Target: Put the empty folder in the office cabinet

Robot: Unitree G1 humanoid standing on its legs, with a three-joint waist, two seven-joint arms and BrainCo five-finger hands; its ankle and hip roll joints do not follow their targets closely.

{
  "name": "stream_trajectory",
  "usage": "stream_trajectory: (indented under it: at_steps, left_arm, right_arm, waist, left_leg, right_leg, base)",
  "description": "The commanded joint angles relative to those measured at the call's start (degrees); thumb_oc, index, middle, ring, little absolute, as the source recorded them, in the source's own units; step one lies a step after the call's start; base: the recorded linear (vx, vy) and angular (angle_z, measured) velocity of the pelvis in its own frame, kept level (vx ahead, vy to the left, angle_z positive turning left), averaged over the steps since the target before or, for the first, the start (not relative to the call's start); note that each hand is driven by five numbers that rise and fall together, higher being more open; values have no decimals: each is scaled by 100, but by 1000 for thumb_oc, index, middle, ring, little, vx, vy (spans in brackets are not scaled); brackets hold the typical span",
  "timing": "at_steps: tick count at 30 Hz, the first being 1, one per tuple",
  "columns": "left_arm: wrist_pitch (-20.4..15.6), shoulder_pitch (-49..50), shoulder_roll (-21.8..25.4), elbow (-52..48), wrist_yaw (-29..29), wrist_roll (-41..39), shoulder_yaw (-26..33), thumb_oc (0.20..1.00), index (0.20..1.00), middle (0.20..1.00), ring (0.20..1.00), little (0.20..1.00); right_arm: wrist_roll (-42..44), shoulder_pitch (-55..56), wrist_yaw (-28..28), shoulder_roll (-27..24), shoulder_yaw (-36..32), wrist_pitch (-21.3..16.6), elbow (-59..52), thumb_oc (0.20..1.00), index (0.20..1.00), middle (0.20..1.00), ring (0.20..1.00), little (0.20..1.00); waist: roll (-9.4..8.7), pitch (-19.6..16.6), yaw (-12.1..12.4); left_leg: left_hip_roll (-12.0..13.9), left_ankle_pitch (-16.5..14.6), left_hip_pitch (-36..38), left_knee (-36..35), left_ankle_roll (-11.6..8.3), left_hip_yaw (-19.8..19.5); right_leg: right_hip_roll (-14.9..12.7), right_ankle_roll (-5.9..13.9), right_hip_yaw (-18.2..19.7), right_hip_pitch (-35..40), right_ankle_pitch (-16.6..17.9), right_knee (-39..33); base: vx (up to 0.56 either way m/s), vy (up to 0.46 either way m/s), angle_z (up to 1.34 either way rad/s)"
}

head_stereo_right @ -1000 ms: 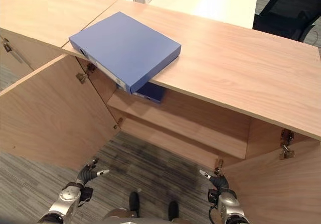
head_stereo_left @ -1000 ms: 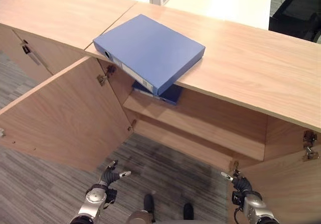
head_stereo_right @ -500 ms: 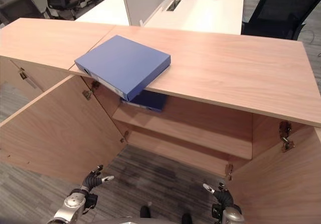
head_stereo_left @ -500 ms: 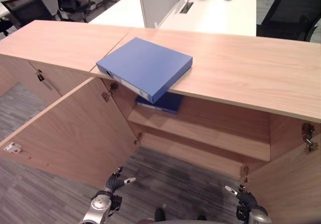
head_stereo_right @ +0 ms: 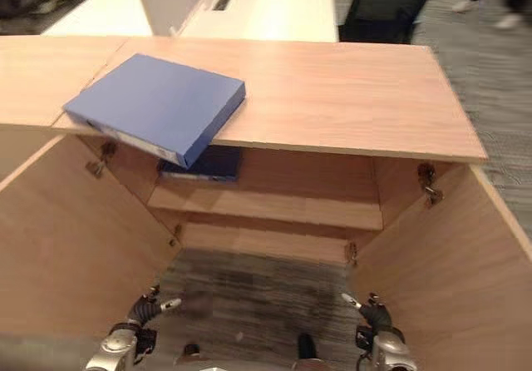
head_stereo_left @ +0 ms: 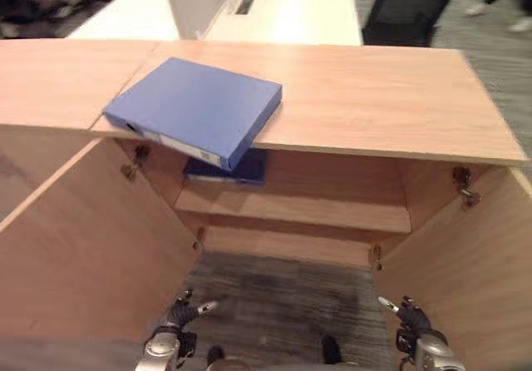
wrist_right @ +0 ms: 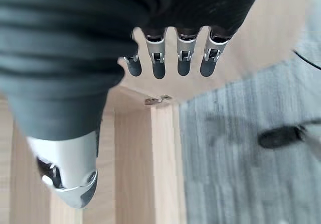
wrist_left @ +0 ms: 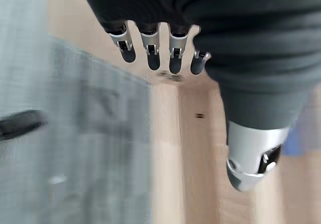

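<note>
Progress: the task looked barely begun; both cabinet doors stood open, but the blue folder (head_stereo_left: 195,111) was not yet lifted and neither hand touched it
Left door: the left door (head_stereo_left: 79,238) of the office cabinet (head_stereo_left: 374,96) hung swung out toward the robot, left of the cabinet's opening
Left hand: the left hand (head_stereo_left: 177,323) sat low in front of the cabinet, well apart from the folder, fingers (wrist_left: 149,48) straight and spread with the thumb (wrist_left: 253,158) set apart, holding nothing
Folder: it lay flat on the cabinet's top at the left end of the opening, skewed, with one corner jutting out past the cabinet's front edge (so it could be taken from the overhang, by my reckoning)
Cabinet contents: on the inner shelf (head_stereo_left: 332,217), at its left end and directly beneath the overhanging folder, lay a second, darker blue folder (head_stereo_left: 224,168); the rest of that shelf was bare wood, and I could not tell what lay on the cabinet's lower level
Right hand: the right hand (head_stereo_left: 413,328) hung low in front of the cabinet by the right door, fingers (wrist_right: 184,50) straight and relaxed, empty
Right door: the right door (head_stereo_left: 474,279) stood open on the cabinet's right side
What was left: reaching up to the cabinet top, gripping the folder, lowering it and sliding it onto the shelf; the bare stretch right of the darker folder seemed the likely place
</note>
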Motion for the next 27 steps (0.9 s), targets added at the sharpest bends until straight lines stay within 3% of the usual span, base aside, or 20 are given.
stream_trajectory:
  at_steps: [1, 2, 4, 6, 7, 8, 9, 11, 12, 13, 14, 15, 18, 21, 27]
  left_arm:
    - [-205, -140, -48, -72, 35, 50, -102, 1000, 1000, 1000, 1000, 1000]
    - [-205, -145, -46, -71, 34, 50, -98, 1000, 1000, 1000, 1000, 1000]
    - [-186, -245, 17, -57, 37, 129, -176, 1000, 1000, 1000, 1000, 1000]
    - [-193, -369, 116, -68, 42, 131, -239, 1000, 1000, 1000, 1000, 1000]
    - [-191, -405, 218, -34, 53, 144, -221, 1000, 1000, 1000, 1000, 1000]
    - [-191, -435, 243, -35, 49, 134, -231, 1000, 1000, 1000, 1000, 1000]
    - [-192, -438, 245, -34, 48, 133, -231, 1000, 1000, 1000, 1000, 1000]
    - [-237, -483, 343, -125, 16, 44, -244, 1000, 1000, 1000, 1000, 1000]
    - [-237, -486, 348, -125, 15, 43, -241, 1000, 1000, 1000, 1000, 1000]
    - [-236, -413, 340, -161, -63, 23, -219, 1000, 1000, 1000, 1000, 1000]
    - [-235, -414, 344, -162, -63, 23, -217, 1000, 1000, 1000, 1000, 1000]
    - [-210, -314, 330, -158, -90, 15, -111, 1000, 1000, 1000, 1000, 1000]
    - [-193, -142, 227, -177, -124, -13, 45, 1000, 1000, 1000, 1000, 1000]
    - [-209, -89, 80, -114, -134, -7, 47, 1000, 1000, 1000, 1000, 1000]
    - [-211, -15, -147, 22, -142, 108, -20, 1000, 1000, 1000, 1000, 1000]
  right_arm:
    - [293, -114, 19, -372, -139, -161, -203, 1000, 1000, 1000, 1000, 1000]
    - [293, -118, 19, -370, -139, -160, -205, 1000, 1000, 1000, 1000, 1000]
    - [369, -132, 17, -270, -214, -135, -244, 1000, 1000, 1000, 1000, 1000]
    - [477, -159, 10, -136, -253, -152, -269, 1000, 1000, 1000, 1000, 1000]
    - [541, -221, 4, -13, -216, -150, -254, 1000, 1000, 1000, 1000, 1000]
    - [580, -268, 8, 33, -159, -164, -311, 1000, 1000, 1000, 1000, 1000]
    - [580, -270, 7, 35, -160, -163, -311, 1000, 1000, 1000, 1000, 1000]
    - [656, -409, 41, 75, 130, -245, -417, 1000, 1000, 1000, 1000, 1000]
    - [657, -415, 42, 78, 131, -245, -415, 1000, 1000, 1000, 1000, 1000]
    - [613, -409, 21, 22, 169, -261, -428, 1000, 1000, 1000, 1000, 1000]
    - [613, -412, 21, 25, 170, -261, -428, 1000, 1000, 1000, 1000, 1000]
    - [550, -408, 12, 8, 185, -249, -438, 1000, 1000, 1000, 1000, 1000]
    - [413, -346, 3, 2, 114, -222, -431, 1000, 1000, 1000, 1000, 1000]
    - [428, -277, -26, -65, 33, -256, -461, 1000, 1000, 1000, 1000, 1000]
    - [324, -85, -42, -140, -11, -237, -396, 1000, 1000, 1000, 1000, 1000]
  waist:
    - [391, -117, -20]
    - [393, -133, -18]
    - [318, -99, -112]
    - [220, -1, -160]
    - [121, 44, -158]
    - [77, 113, -148]
    - [72, 109, -143]
    - [2, 301, 45]
    - [-18, 292, 27]
    - [-39, 264, 244]
    - [-57, 250, 235]
    - [-42, 200, 406]
    - [-154, -27, 752]
    - [-87, -181, 660]
    - [122, -250, 433]
  left_leg:
    - [667, 96, 6, 639, -116, -133]
    - [676, 122, -21, 632, -117, -133]
    - [538, -90, -154, 697, -117, -129]
    - [398, -292, -216, 763, -74, -71]
    - [248, -432, -254, 778, -5, -65]
    - [147, -516, -286, 827, 40, -137]
    - [145, -523, -294, 836, 44, -133]
    - [-410, -754, -552, 947, 332, -988]
    - [-432, -723, -580, 937, 336, -1002]
    - [-714, -761, -712, 982, 611, -1199]
    - [-731, -731, -737, 969, 614, -1203]
    - [-861, -680, -825, 946, 803, -1048]
    - [-1123, -531, -895, 802, 972, -740]
    - [-1254, -357, -704, 425, 949, -570]
    - [-1371, -94, -256, -212, 848, -766]
  right_leg:
    - [-505, 654, -338, 173, -391, 374]
    - [-494, 654, -335, 145, -362, 363]
    - [-687, 654, -483, -61, 90, 293]
    - [-842, 654, -565, -286, 590, 193]
    - [-848, 654, -578, -554, 1071, 70]
    - [-782, 654, -568, -764, 1268, 93]
    - [-783, 654, -562, -774, 1269, 95]
    - [-439, 654, -868, -993, 721, 374]
    - [-460, 654, -875, -1016, 730, 377]
    - [-408, 654, -976, -664, 359, 744]
    - [-424, 654, -977, -688, 374, 739]
    - [-402, 641, -1027, -386, 78, 1043]
    - [-342, 603, -1060, 253, -167, 823]
    - [-213, 558, -965, 323, -303, 450]
    - [-38, 507, -1073, 532, -312, 40]
  base:
    - [-81, 147, -33]
    - [-118, 184, -18]
    - [-183, 165, 5]
    - [-230, 237, 3]
    - [-247, 290, -23]
    - [-176, 234, -46]
    - [-206, 353, -56]
    - [-243, 423, -56]
    - [-302, 428, -85]
    - [-213, 261, -98]
    - [-434, 472, -70]
    - [-345, 282, -11]
    - [-256, 236, -59]
    - [-49, 128, -60]
    - [43, 25, 12]
